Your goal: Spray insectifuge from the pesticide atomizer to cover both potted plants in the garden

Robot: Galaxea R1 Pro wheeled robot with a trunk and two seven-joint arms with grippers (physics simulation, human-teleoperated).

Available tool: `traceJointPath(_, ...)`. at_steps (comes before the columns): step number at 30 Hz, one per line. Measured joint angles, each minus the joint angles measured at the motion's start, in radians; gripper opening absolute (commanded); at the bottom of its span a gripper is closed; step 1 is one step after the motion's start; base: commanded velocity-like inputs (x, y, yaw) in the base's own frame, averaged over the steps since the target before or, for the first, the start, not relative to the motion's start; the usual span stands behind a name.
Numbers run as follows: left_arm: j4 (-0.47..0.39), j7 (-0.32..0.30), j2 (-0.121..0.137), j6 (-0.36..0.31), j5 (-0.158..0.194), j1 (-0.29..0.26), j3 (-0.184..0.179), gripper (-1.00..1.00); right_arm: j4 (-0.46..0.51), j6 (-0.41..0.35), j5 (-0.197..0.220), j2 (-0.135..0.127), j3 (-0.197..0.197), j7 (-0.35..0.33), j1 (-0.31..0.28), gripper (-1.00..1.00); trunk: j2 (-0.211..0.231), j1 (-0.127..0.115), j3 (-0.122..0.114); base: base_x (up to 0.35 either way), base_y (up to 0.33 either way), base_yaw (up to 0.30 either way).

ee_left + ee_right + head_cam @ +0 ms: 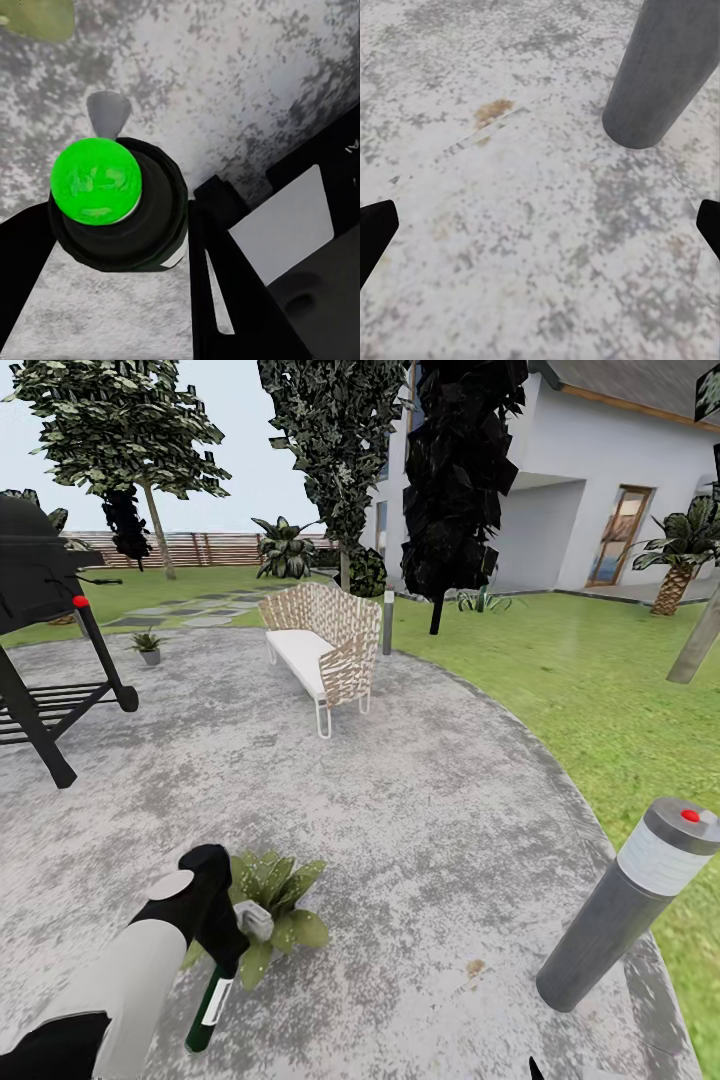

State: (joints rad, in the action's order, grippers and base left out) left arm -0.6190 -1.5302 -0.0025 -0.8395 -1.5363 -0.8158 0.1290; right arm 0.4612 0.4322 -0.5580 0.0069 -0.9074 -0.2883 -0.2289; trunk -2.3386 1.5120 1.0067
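My left gripper (222,945) is shut on the pesticide atomizer (208,1010), a slim dark green bottle with a white label that hangs down from the fingers over the stone patio. In the left wrist view the atomizer (112,202) shows end-on, with a bright green round face, between the black fingers (225,292). The broad-leaved potted plant (275,905) in its pale grey pot stands right beside that gripper, partly hidden by it. The thinner potted plant (148,646) stands far off near the grill. My right gripper (540,232) is open above bare patio stone.
A grey bollard light (628,900) stands at the patio's right edge, close to my right gripper, its post (664,71) just ahead. A black grill (40,610) is at the far left, a wicker bench (325,645) mid-patio, with lawn (600,690) and trees beyond.
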Motion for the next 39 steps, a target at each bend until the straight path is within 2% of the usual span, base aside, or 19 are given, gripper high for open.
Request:
traceJointPath(10, -0.003, -0.004, 0.002, -0.003, 0.000, -0.021, 0.001, -1.00, -0.001, 0.000, 0.000, 0.000, 0.000, 0.000, 0.000, 1.00, 0.000, 0.000, 0.000, -0.011, -0.008, 0.000)
traceJointPath(19, -0.004, -0.001, 0.001, -0.003, -0.001, -0.024, 0.001, -1.00, -0.001, 0.000, 0.000, 0.000, 0.001, 0.000, 0.000, 1.00, 0.000, 0.000, 0.000, -0.211, -0.005, 0.019)
traceJointPath(22, -0.004, -0.001, 0.003, -0.003, -0.001, -0.033, 0.000, -1.00, 0.000, 0.000, 0.000, 0.000, 0.001, 0.000, 0.000, 1.00, 0.000, 0.000, 0.000, -0.027, 0.015, 0.216)
traceJointPath(28, -0.003, -0.001, 0.024, -0.004, -0.001, -0.075, 0.003, -1.00, 0.000, 0.000, 0.000, 0.000, 0.000, 0.000, 0.000, 1.00, 0.000, 0.000, 0.000, -0.002, 0.001, 0.272)
traceJointPath(39, -0.003, 0.011, 0.035, -0.003, -0.003, -0.066, 0.003, -1.00, 0.000, 0.000, 0.000, 0.000, 0.000, 0.000, 0.000, 1.00, 0.000, 0.000, 0.000, 0.000, 0.000, 0.277)
